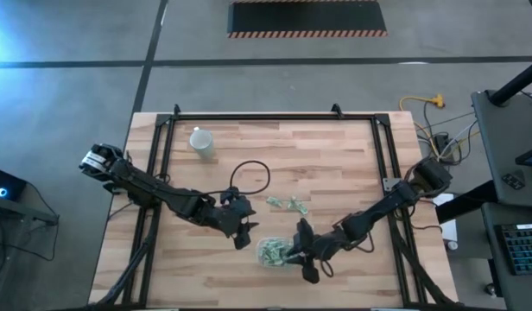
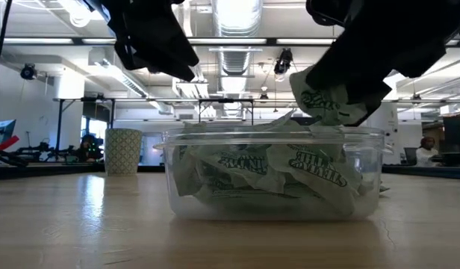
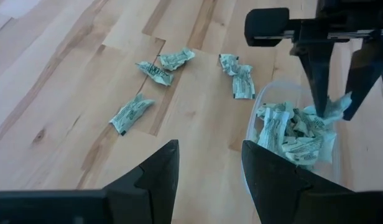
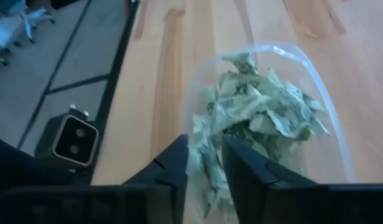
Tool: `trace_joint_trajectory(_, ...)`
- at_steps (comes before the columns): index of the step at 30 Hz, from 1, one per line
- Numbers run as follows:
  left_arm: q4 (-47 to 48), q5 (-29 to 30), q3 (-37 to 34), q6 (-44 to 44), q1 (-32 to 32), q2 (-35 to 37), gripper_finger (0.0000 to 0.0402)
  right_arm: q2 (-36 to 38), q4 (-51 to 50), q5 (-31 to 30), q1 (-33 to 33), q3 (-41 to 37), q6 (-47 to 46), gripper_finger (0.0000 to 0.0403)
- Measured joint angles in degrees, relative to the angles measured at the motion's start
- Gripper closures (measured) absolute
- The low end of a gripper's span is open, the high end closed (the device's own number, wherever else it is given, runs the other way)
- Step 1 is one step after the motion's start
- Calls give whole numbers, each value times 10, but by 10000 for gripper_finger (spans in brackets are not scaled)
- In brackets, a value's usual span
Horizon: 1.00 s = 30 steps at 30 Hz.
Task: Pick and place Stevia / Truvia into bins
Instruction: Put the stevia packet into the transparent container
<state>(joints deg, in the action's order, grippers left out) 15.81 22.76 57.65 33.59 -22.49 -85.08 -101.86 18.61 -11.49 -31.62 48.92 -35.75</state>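
Note:
The clear bin [image 1: 260, 251] stands near the table's front edge, heaped with pale green Stevia sachets [image 4: 260, 109]. My right gripper [image 4: 205, 146] hovers over the bin's right end, fingers a little apart, with one crumpled sachet [image 3: 338, 106] between their ends. That sachet [image 2: 323, 101] hangs just above the bin's rim [image 2: 215, 134]. My left gripper [image 3: 210, 155] waits open and empty to the left of the bin, above the wood. Several loose sachets [image 1: 288, 205] lie flat on the table beyond the bin. My right gripper has the crumpled sachet [image 4: 207, 165] between its parted finger ends, which slant down from the table's right. The sachet is clear of the heap and over the bin. Whether the fingers touch it, I cannot tell.
A white cup [image 1: 202, 142] stands at the far left of the table, and a black cable loop [image 1: 249, 177] lies between it and the bin. The loose sachets [image 3: 130, 113] lie scattered on bare wood ahead of my left gripper. A black frame runs round the table.

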Motion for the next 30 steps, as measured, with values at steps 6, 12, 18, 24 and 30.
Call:
trace_joint_trajectory(6,2,0,0,-53,4,-8,243,40,-89,-24,0,15,-1,264)
trace_joint_trajectory(12,-11,-11,1,-146,43,-64,242,96,-189,-95,-1,28,12,264)
trace_joint_trajectory(18,-38,-97,7,-184,111,-127,243,146,-276,-113,-1,21,-17,278)
trace_joint_trajectory(24,-50,-113,23,-222,155,-162,243,173,-341,-117,-6,0,-105,287)
trace_joint_trajectory(30,-61,-115,23,-299,174,-169,243,167,-347,-116,-21,-16,-159,287)
